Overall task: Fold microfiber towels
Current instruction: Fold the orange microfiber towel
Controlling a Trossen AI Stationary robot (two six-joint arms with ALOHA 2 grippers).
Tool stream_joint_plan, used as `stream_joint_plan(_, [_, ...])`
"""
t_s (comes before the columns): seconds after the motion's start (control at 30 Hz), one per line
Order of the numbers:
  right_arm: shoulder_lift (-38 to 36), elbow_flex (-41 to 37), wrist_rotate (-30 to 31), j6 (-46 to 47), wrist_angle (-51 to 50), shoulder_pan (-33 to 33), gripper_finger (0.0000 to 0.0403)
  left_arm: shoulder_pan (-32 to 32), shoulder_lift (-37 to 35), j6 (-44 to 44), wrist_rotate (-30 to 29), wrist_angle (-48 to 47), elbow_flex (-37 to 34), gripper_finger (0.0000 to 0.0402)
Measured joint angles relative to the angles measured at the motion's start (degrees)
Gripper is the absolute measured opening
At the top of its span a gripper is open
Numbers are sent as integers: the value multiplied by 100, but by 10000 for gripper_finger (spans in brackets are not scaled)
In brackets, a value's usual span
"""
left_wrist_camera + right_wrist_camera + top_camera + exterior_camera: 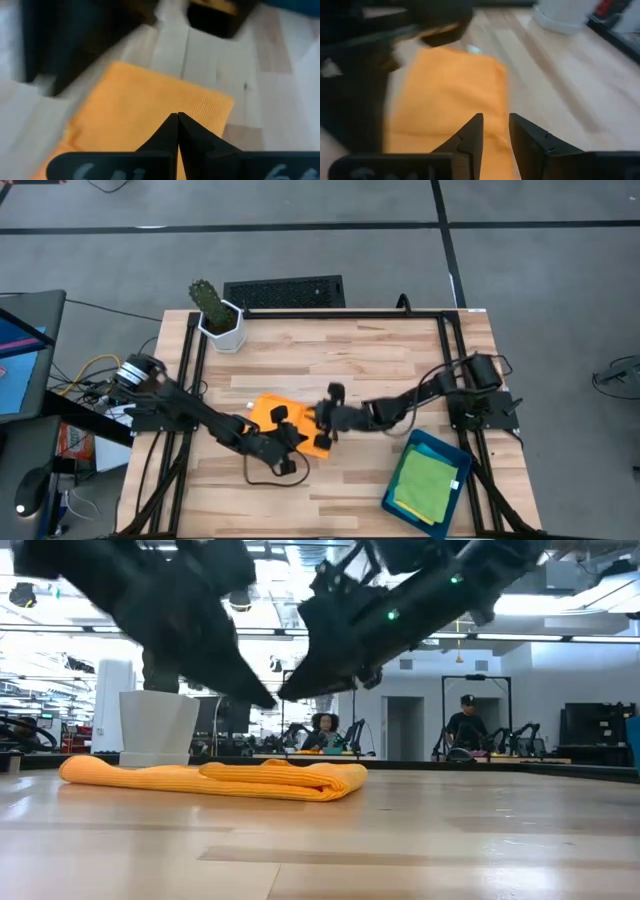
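Note:
An orange microfiber towel point(266, 411) lies folded into a long flat bundle point(210, 779) on the wooden table, resting on its underside. My left gripper point(177, 116) hangs shut just above it, with nothing between its fingers. My right gripper point(495, 120) hangs open over the same towel point(450, 90), its narrow gap empty. In the low view both sets of fingertips point(272, 700) stand clear above the towel's top. A green towel point(425, 480) lies in the dark teal tray point(455, 452) at the near right.
A white pot with a cactus point(222, 325) stands at the far left corner. A black keyboard point(285, 292) lies beyond the far edge. Bare wood stretches along the far half and the near left of the table. People sit in the room behind point(325, 730).

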Motion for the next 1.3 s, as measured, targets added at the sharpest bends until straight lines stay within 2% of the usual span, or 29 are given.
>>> stream_joint_plan(0.17, [565,-260,-11,284,1571,598,118,-339,-820,-464,-546,-881,11,0])
stream_joint_plan(0.37, [1680,-12,241,176,2808,899,118,-1084,-1015,-1918,-2008,-2152,5,0])
stream_joint_plan(0.53, [2322,399,216,320,2845,879,118,-1452,-616,-3142,-2485,-2595,-68,0])
stream_joint_plan(0.73, [2457,470,236,481,2905,889,118,-1695,-481,-4765,-2545,-3110,-493,0])
stream_joint_plan(0.83, [2448,468,234,481,2888,899,118,-1830,-484,-5901,-2810,-3592,-700,0])
stream_joint_plan(0.93, [2388,458,207,463,2813,896,118,-2003,-484,-7413,-2987,-4209,-866,0])
stream_joint_plan(1.1, [2304,444,205,336,2732,899,118,-2317,-488,-9216,-2974,-4857,-1033,0])
stream_joint_plan(1.2, [2302,444,205,329,2735,897,118,-2452,-465,-9452,-3100,-4575,-1185,0])
stream_joint_plan(1.3, [2302,444,205,330,2743,897,118,-2479,-215,-8744,-3311,-3572,-1257,0])
